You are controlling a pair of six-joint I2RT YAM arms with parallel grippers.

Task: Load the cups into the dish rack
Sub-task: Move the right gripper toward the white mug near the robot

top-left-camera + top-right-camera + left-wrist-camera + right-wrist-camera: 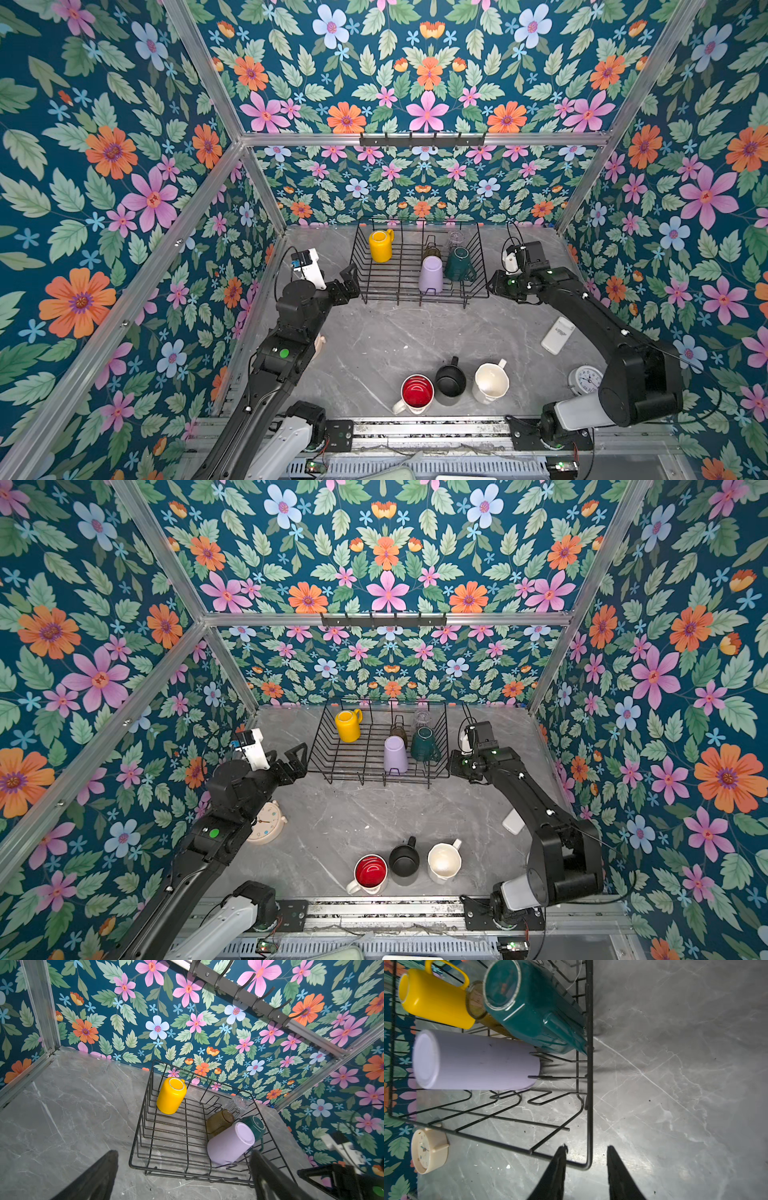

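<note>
— What's the biggest thing in there?

— One desk [374, 332], grey and marbled, smooth. Then two black jointed arms reaching from the near rail. The left arm [291, 332] and the right arm [582, 307] are both bent at the elbow, one on each side of the rack.

— Just one rack?

— One dish rack [395, 286], a rectangle of thin black wire with raised sides, standing at the far end of the desk.

— And the grippers?

— The left gripper [352, 280] is spread wide and holds nothing, just beside the rack's left side. The right gripper [585, 1148] is narrowly parted at the rack's near right corner. The corner wire shows in the gap, but neither finger seems to touch it.

— How many cups?

— Eight. Five are in the rack, bottoms up or tilted. There's a glossy yellow mug [381, 245] at the far left. Clustered on the right are a matte lilac tumbler [431, 274], a dark green mug [457, 264], an olive glass tumbler [432, 251] and a clear glass [456, 239]. The other three stand upright in a row at the near edge of the desk: a white mug with a red inside [416, 392], a black mug [450, 380] and a cream mug [490, 382].

— Anything smaller?

— Two round clocks. The cream clock [266, 823] is by the left arm and the white clock [585, 380] is by the right. One flat white slab [557, 334] lies near the right arm.
</note>
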